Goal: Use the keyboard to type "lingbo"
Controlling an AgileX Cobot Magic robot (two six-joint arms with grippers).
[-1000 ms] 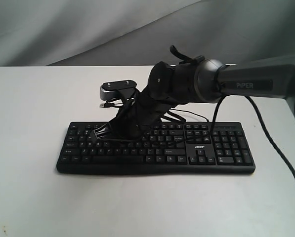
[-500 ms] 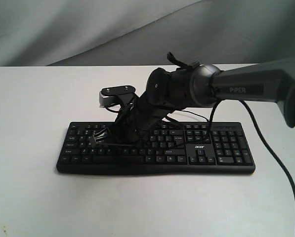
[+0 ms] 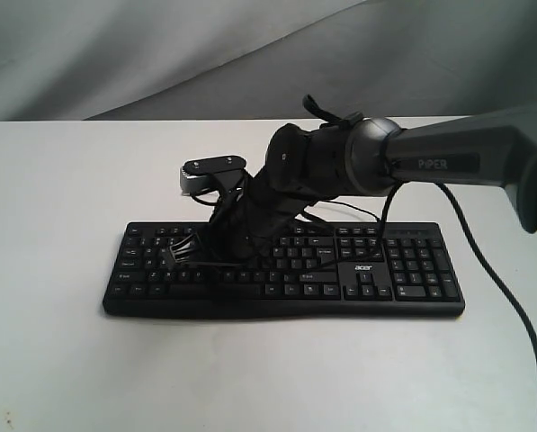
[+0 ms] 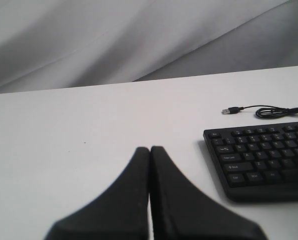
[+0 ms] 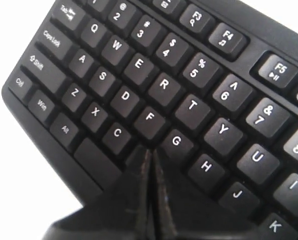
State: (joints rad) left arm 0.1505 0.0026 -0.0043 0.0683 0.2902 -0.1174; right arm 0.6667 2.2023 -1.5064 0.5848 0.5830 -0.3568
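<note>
Right now the keyboard (image 3: 286, 270) lies flat on the white table (image 3: 61, 198), near the middle of the exterior view, its long front edge toward that camera and the number pad on the right. The acer logo (image 3: 364, 267) shows above the arrow keys.

The right arm (image 3: 430, 162) reaches across from the right and slopes down over the letter keys. My right gripper (image 5: 149, 162) has its fingers pressed together into one narrow point, nothing between them. In the right wrist view that point sits over the bottom letter row, just past C and below F and G — the key under it is covered, so I cannot read it. I also cannot tell whether the tip is touching the key or just above it.

My left gripper (image 4: 149, 156) is likewise pressed together with nothing in it, over bare table beside the keyboard's Esc end — apart from it, not touching. Beyond that end, the thin black cable (image 4: 273, 111) curls on the table, its plug (image 4: 228, 110) lying loose.
</note>
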